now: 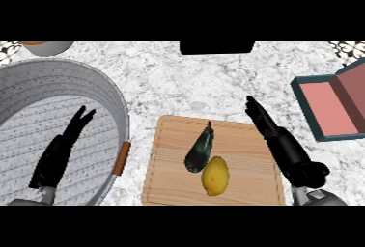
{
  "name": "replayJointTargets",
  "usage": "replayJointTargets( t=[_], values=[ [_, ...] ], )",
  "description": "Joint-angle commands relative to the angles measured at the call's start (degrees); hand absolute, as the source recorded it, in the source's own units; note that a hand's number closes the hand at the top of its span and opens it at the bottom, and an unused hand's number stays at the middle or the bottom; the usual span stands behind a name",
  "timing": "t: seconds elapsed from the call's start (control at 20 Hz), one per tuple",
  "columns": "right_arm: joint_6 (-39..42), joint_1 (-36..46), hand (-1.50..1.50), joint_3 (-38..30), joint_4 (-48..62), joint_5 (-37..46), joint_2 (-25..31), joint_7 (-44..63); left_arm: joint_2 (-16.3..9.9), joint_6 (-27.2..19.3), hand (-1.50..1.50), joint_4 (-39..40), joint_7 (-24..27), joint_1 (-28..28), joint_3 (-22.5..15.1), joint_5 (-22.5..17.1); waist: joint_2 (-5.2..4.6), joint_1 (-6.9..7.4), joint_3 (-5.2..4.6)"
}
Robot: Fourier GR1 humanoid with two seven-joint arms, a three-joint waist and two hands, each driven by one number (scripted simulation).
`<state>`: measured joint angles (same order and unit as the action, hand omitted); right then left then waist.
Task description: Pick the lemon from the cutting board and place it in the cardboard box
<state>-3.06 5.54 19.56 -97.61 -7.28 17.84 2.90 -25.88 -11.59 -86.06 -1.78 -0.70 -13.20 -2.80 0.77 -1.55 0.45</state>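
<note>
A yellow lemon (215,175) lies on the wooden cutting board (171,159), near its front edge. A dark eggplant (200,148) lies just behind the lemon, touching it or nearly so. My right hand (279,140) hovers over the board's right edge with its fingers straight, pointing away, to the right of the lemon and holding nothing. My left hand (63,149) is open at the left, over the grey basket. The open box (335,103), teal outside and pink-red inside, sits at the far right.
A large grey woven basket (107,91) with a brown handle fills the left side. A bowl (44,47) shows at the top left corner. A dark object (217,47) sits at the counter's back edge.
</note>
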Motion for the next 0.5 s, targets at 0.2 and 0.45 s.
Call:
replayJointTargets(
  t=[0.2,0.45],
  values=[
    [-19.15,-8.02,-1.50,-8.63,-10.34,5.18,-3.96,5.88,-0.44,-0.83,0.00,-7.75,-4.59,2.81,8.93,-13.73,0.40,-2.18,-0.71],
    [-36.81,-12.09,-1.50,-15.18,-14.15,20.56,-5.01,-0.21,-0.92,-0.59,0.00,-11.91,-6.27,8.15,9.83,-20.21,0.95,-3.51,-0.81]
  ],
)
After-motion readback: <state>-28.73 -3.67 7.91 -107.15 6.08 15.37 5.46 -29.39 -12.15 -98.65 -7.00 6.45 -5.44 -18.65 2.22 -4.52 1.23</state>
